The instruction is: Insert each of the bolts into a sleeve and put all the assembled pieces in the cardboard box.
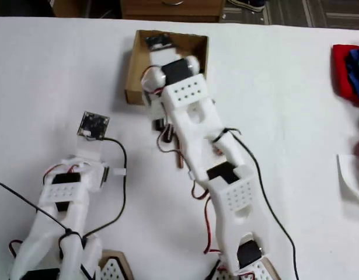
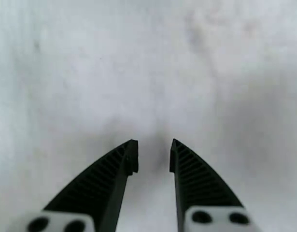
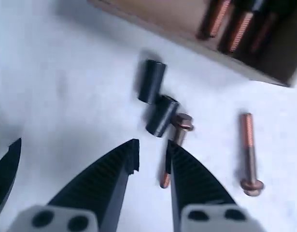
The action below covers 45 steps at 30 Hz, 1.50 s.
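Hovering low over nearest bolt point(image 3: 181, 123) — right gripper point(image 3: 152, 150), jaws slightly apart, empty. Bolt axis approx parallel to jaws; shank partly behind one jaw, head beyond tips, against sleeve point(image 3: 161, 116). Off to side: spare bolt point(image 3: 248, 154). Upper centre of high view: cardboard box point(image 1: 131, 81) — assembled pcs point(image 3: 230, 29) inside. Lower left: left gripper point(image 2: 153, 150), jaws apart, empty, over table point(image 2: 138, 58); right arm nearer.

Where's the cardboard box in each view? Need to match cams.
High view: cardboard box top centre, partly under the right arm.
Right wrist view: box ahead of the right hand.
Left wrist view: left hand over the white table.
Shared landmark: the white table.
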Available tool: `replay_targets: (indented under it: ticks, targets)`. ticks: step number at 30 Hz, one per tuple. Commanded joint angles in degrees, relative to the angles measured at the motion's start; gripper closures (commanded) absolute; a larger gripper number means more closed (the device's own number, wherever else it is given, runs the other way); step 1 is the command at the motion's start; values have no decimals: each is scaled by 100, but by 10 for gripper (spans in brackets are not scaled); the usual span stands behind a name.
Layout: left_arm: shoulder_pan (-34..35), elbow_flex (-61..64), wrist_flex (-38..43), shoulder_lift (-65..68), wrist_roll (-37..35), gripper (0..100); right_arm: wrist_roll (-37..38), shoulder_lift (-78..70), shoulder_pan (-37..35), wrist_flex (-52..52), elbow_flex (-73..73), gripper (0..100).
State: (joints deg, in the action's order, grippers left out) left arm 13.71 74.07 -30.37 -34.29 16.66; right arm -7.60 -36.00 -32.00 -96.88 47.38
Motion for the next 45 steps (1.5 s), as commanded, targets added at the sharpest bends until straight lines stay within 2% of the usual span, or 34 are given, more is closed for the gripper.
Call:
replay_targets:
  ticks: [1, 14, 29, 33, 35, 38, 45]
  targets:
    - [44, -4, 79, -70, -35, 871, -70, 92, -136, 505, -18, 913]
    - [53, -4, 79, -70, -35, 871, -44, -1349, 268, 1569, -18, 912]
    - [35, -4, 79, -70, -35, 871, -18, -1947, 295, 1771, -9, 911]
    - [35, -4, 79, -70, -35, 871, -18, -1982, 330, 1692, -9, 925]
    - [35, -4, 79, -70, -35, 871, -18, -1974, 330, 1648, -9, 986]
    - [35, -4, 79, -70, -35, 871, -18, -1938, 330, 1490, 35, 978]
    - [35, -4, 79, -70, -35, 871, -18, -857, 734, -4, 1424, 976]
